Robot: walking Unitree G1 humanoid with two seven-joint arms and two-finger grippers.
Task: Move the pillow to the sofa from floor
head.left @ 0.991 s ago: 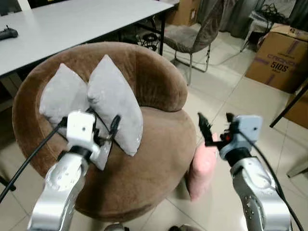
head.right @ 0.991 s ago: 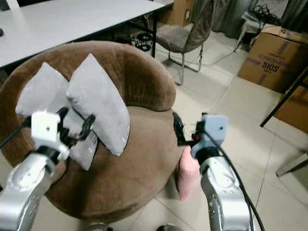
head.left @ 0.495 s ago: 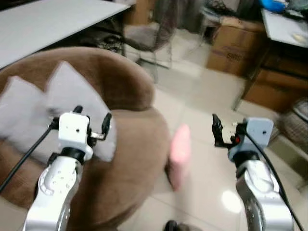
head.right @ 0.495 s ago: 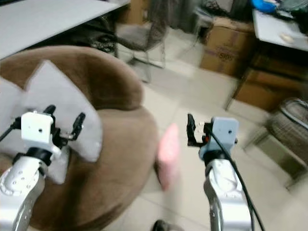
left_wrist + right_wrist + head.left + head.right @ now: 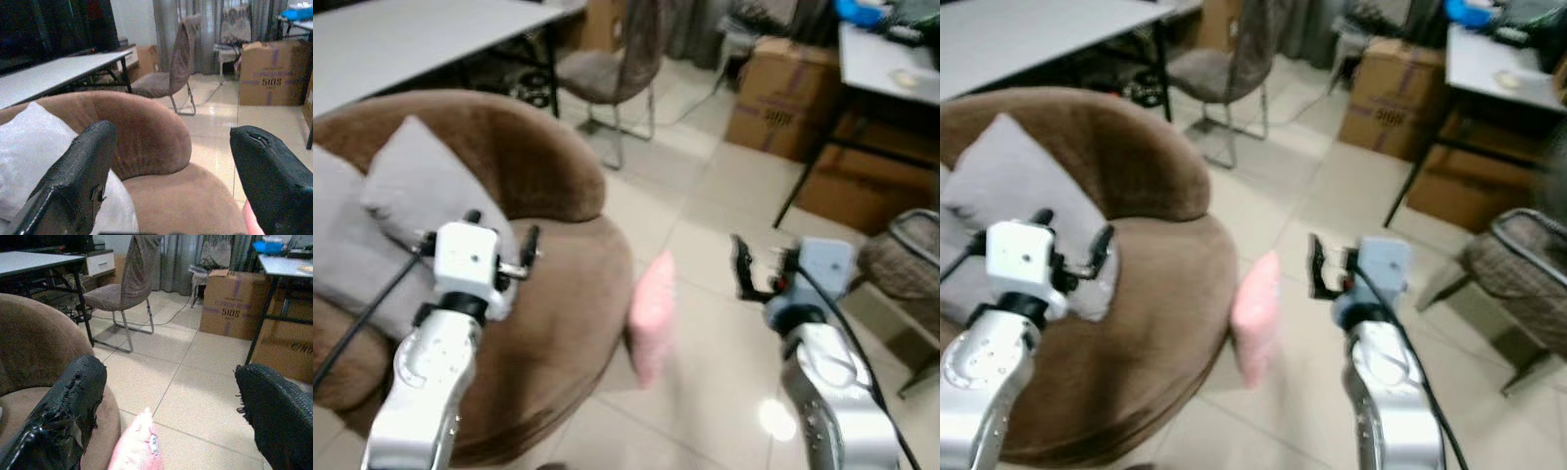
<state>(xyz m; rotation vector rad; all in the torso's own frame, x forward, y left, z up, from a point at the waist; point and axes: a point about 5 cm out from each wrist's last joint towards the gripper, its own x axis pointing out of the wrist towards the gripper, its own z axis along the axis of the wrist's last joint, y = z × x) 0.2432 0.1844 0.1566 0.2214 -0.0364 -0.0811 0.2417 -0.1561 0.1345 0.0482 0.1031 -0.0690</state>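
1. Pink pillow (image 5: 653, 311) stands on edge on the tiled floor (image 5: 705, 245), leaning against the right side of the brown sofa (image 5: 570, 294).
2. Right end effector (image 5: 758, 266) is in the air just right of the pillow, apart from it, fingers spread and released, holding nothing. In the right wrist view the pillow top (image 5: 139, 443) sits low between the two fingers (image 5: 68, 401).
3. Left end effector (image 5: 499, 230) hangs over the sofa seat, fingers apart and empty, in front of the grey cushions (image 5: 426, 186).
4. Two grey cushions lean on the sofa backrest.
5. Behind: white counter (image 5: 421, 39), chair (image 5: 617, 69), cardboard box (image 5: 773, 93).
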